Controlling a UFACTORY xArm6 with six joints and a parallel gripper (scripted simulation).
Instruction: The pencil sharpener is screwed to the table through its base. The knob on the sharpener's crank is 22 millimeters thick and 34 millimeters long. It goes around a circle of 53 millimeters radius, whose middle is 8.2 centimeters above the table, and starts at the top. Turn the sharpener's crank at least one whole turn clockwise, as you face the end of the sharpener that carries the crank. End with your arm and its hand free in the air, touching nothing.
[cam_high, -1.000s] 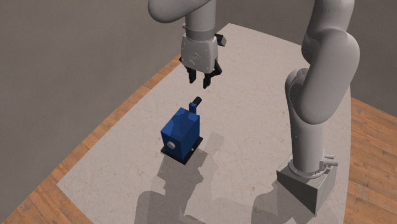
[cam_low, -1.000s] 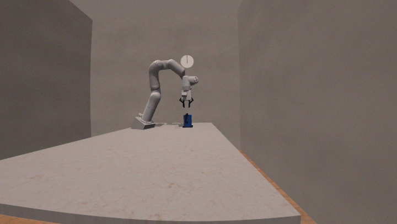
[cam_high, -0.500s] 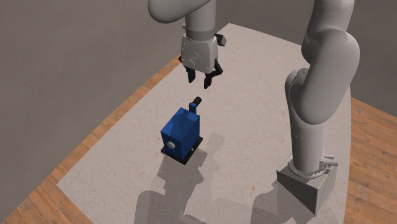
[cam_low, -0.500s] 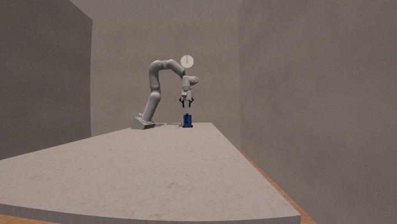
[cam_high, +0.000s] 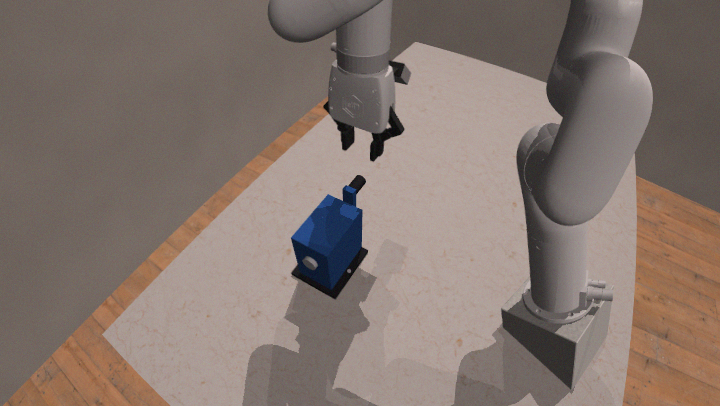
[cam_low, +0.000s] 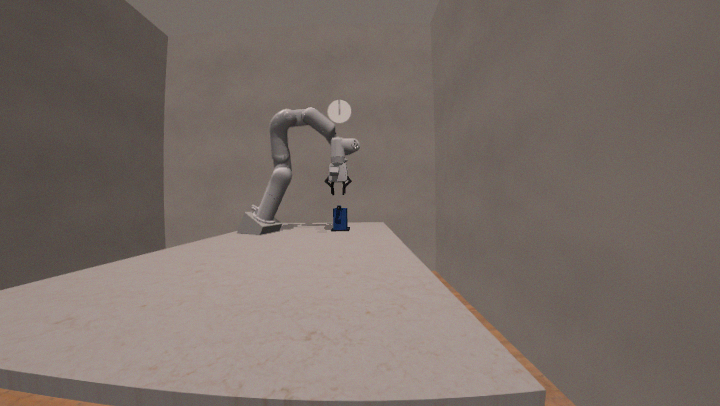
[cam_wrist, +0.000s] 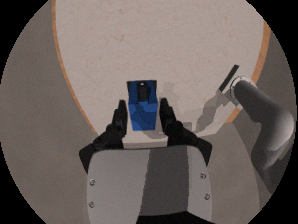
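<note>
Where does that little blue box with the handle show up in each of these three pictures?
Top view: the blue sharpener stands mid-table, its black knob up, below the open gripper.
Exterior view: the sharpener is small and far off at the table's back edge, under the gripper.
Wrist view: the sharpener sits at centre, framed by the two black fingers.
Shared landmark: the gripper directly above it.
</note>
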